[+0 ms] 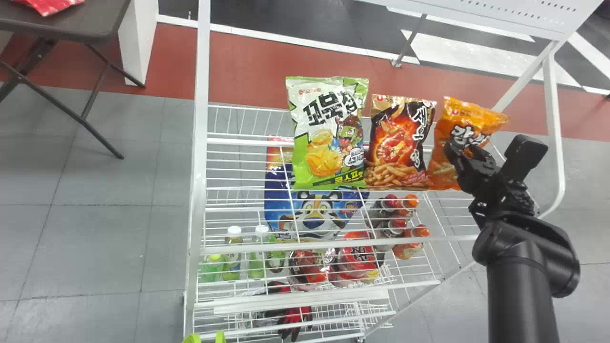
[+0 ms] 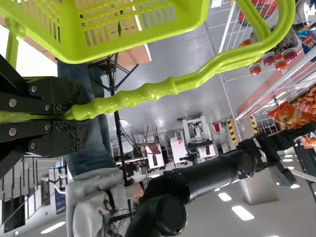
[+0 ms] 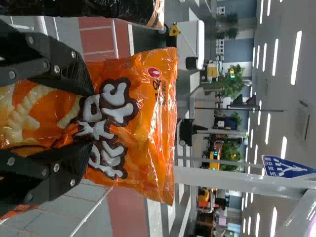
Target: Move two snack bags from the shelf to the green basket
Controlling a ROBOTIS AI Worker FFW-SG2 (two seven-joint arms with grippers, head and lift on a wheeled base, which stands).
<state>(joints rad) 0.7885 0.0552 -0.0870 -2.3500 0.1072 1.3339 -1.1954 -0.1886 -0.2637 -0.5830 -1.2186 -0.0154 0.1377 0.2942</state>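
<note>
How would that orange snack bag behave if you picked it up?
The orange bag would probably crumple a little under pressure, as it looks creased. Its shiny surface suggests it may be slippery, and the printed snacks on its front hint at light, breakable contents.

"What does the right arm (image 1: 522, 290) look like?"
"Black: a smooth round tube, then a fat rounded joint (image 1: 526, 252). There's a small blocky piece (image 1: 525, 150) near the wrist, too."
"And the right gripper (image 1: 460, 150)?"
"Black as well, its flat fingers (image 3: 42, 54) dotted with round silver screws (image 3: 57, 69)."
"The left gripper (image 2: 83, 117)?"
"Much the same, screws included, with rough, patterned pads (image 2: 78, 136)."
</note>
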